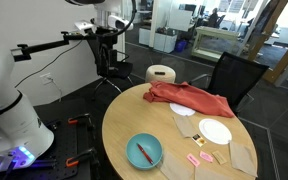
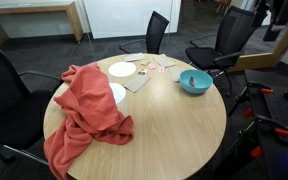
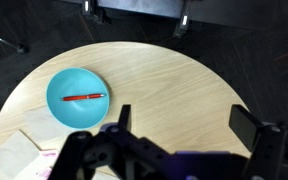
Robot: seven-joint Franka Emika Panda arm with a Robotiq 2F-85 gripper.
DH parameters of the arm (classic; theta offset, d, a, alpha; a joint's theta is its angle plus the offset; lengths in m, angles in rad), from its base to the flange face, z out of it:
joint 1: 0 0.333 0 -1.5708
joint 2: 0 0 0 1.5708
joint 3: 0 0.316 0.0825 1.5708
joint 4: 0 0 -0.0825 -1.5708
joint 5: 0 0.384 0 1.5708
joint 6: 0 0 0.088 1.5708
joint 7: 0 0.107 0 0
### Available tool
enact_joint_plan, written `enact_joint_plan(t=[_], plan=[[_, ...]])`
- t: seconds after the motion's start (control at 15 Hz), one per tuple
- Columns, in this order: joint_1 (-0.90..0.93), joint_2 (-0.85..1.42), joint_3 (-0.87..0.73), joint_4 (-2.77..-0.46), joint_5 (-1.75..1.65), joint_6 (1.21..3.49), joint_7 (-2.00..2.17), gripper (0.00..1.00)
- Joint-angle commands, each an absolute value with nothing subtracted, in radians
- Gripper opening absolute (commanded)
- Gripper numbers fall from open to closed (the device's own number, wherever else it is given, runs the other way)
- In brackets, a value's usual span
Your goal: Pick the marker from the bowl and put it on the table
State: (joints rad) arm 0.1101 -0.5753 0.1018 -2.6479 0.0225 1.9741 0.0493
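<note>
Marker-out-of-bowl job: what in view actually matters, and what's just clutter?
Job: marker, teal bowl holding it, table, gripper (open, above the table).
Lying about: red cloth, white plate, tan mats, pink bits, stool, black chair.

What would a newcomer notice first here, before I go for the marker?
The big red cloth draped over the table edge grabs the eye first. Next, the teal bowl near the table's rim, with the red marker lying inside. The open pincer hangs above bare wood.
</note>
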Motion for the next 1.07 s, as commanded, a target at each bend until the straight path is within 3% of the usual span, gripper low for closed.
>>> enact_joint_plan(t=[0.0,0.47,1.0], plan=[[0.041,-0.575,0.054,-2.631,0.024,2.036,0.094,1.0],[-0.102,-0.521,-0.04,-2.625,0.039,2.196,0.193,1.0],[-0.195,-0.316,-0.031,-2.653,0.043,2.514,0.467,1.0]])
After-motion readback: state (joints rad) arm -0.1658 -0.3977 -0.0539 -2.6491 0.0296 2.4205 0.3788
